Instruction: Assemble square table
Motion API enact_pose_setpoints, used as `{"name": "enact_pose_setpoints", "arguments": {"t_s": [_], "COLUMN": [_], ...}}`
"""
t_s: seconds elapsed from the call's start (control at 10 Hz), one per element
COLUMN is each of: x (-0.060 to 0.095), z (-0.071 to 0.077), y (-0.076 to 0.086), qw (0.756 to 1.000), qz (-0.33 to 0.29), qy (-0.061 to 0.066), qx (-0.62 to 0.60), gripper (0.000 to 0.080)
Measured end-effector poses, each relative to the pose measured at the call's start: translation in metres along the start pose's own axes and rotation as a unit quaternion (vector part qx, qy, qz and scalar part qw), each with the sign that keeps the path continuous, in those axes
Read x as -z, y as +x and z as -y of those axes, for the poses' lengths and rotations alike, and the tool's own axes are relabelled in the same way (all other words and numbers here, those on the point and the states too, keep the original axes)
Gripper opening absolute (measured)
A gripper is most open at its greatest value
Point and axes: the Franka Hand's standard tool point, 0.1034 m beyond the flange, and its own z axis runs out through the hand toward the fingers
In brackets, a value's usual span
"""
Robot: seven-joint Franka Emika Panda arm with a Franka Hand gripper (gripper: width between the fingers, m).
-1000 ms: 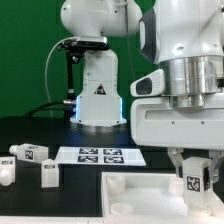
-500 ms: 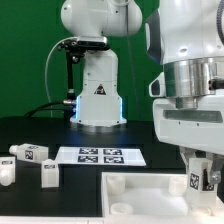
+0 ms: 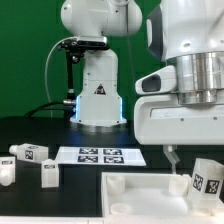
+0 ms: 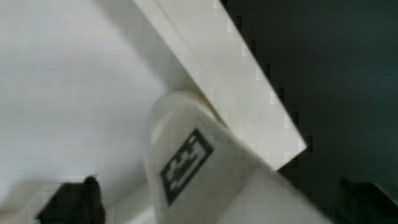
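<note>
1. Exterior view first: the gripper (image 3: pixel 196 160) hangs low at the exterior view's right, over the right end of the square tabletop (image 3: pixel 150 192).
2. The jaws look spread wide. One thin finger (image 3: pixel 171 156) sits clear of the tagged leg (image 3: pixel 207 183) with a visible gap between them, so nothing is clamped as far as I can see.
3. That tagged leg is tilted, with its marker facing the camera. It's at the tabletop's right end, right by the frame edge.
4. Wrist view: same leg (image 4: pixel 192 150), rounded end and marker showing, right up against the tabletop's raised rim (image 4: pixel 214 70). I can't tell if it's actually seated in anything. A dark finger (image 4: pixel 75 200) sits off to one side of it, not touching.
5. The tabletop lies flat on the black table (image 3: pixel 20 135), nearest the camera, raised rim up.
6. The other parts are all over at the exterior view's left: a lying leg (image 3: pixel 30 152) with its marker showing, a leg (image 3: pixel 47 172) lying end-on just in front of it, and a cut-off leg (image 3: pixel 4 170) at the frame edge.
7. The marker board (image 3: pixel 100 155) lies flat just beside those legs, behind the tabletop, and the robot base (image 3: pixel 97 90) stands behind it.
</note>
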Motion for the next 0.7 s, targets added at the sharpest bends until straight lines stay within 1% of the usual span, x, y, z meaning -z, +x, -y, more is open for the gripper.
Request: {"name": "enact_pose_setpoints", "arguments": {"t_s": [0.2, 0.3, 0.4, 0.5, 0.6, 0.7], "x": [-0.0006, -0.0007, -0.001, -0.0018, -0.0019, -0.002], "z": [-0.001, -0.0002, -0.0036, -0.0081, -0.0071, -0.0071], "y": [0.0004, -0.0005, 0.0015, 0.0043, 0.0034, 0.0033], "qw": [0.996, 0.983, 0.964, 0.961, 0.966, 0.968], "qz": [0.0, -0.003, 0.0, 0.001, 0.001, 0.001], "qy": [-0.002, -0.012, -0.02, -0.02, -0.02, -0.02], "qx": [0.086, 0.181, 0.265, 0.276, 0.257, 0.251], "gripper": [0.0648, 0.0649, 0.0649, 0.0649, 0.0649, 0.0556]}}
